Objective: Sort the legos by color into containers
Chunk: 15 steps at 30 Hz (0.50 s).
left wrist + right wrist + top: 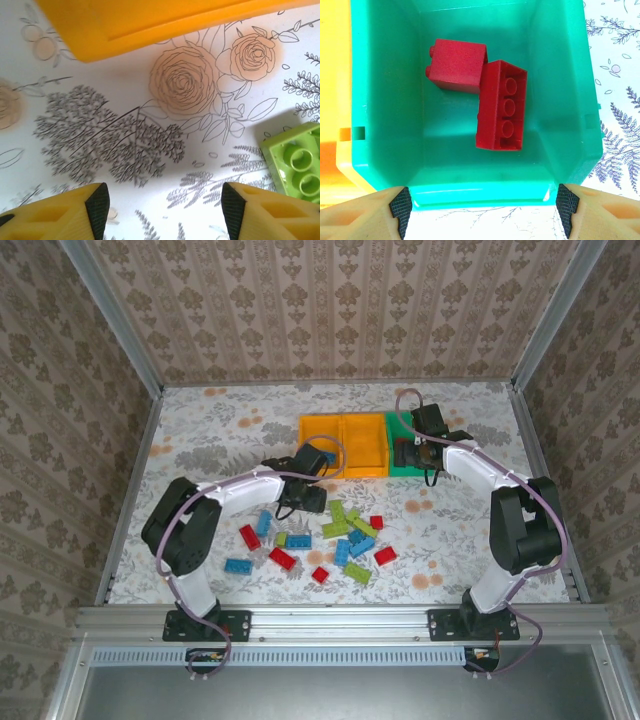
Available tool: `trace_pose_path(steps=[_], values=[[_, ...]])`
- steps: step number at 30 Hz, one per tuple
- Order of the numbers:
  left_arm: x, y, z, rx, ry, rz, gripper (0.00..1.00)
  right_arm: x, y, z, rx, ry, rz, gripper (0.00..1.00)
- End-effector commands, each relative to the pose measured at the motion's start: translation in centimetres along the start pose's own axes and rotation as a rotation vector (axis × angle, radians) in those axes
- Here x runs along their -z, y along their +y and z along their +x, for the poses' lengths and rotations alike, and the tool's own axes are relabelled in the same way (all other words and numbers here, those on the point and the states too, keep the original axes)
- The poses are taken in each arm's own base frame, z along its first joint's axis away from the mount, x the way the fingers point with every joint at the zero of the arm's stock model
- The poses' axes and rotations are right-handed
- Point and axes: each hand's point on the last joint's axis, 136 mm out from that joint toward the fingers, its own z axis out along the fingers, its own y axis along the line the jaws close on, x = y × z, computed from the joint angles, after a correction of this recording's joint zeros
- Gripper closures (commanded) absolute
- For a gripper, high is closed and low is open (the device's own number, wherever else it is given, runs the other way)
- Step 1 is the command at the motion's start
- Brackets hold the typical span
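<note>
Red, blue and lime green legos point(335, 530) lie scattered on the flowered table in front of the containers. My left gripper point(305, 483) hangs open over bare cloth just in front of the left orange-yellow bin point(322, 430); nothing sits between its fingers point(162, 210). A lime green brick point(297, 162) lies to its right, and the bin's wall point(150, 25) is just ahead. My right gripper point(415, 448) stands open above the green bin point(385, 100), its fingertips point(484, 205) over the near wall. Two red bricks point(457, 65) point(501, 106) rest inside. A blue brick point(327, 455) lies in the left orange-yellow bin.
The three bins stand in a row at the back centre, with a second orange-yellow one point(365, 445) in the middle. A metal frame point(130, 490) and patterned walls enclose the table. Bare cloth stretches to the far left and near right.
</note>
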Motion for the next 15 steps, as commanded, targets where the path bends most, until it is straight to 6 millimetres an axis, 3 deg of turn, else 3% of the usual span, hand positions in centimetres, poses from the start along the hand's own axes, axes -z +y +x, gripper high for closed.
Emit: trace_pose_path(steps=[1, 7, 11, 15], values=[[2.2, 2.5, 0.7, 0.003, -0.023, -0.074, 0.35, 1.0, 0.0, 0.1, -0.002, -0.013, -0.014, 0.21], [4.4, 5.7, 3.4, 0.036, -0.031, -0.126, 0.34, 1.6, 0.5, 0.1, -0.008, -0.019, -0.046, 0.21], [4.3, 8.0, 5.7, 0.088, -0.005, -0.139, 0.35, 1.6, 0.6, 0.2, -0.014, -0.015, -0.055, 0.22], [3.9, 8.7, 6.8, 0.108, 0.006, -0.112, 0.36, 1.9, 0.9, 0.3, -0.024, -0.014, -0.076, 0.22]])
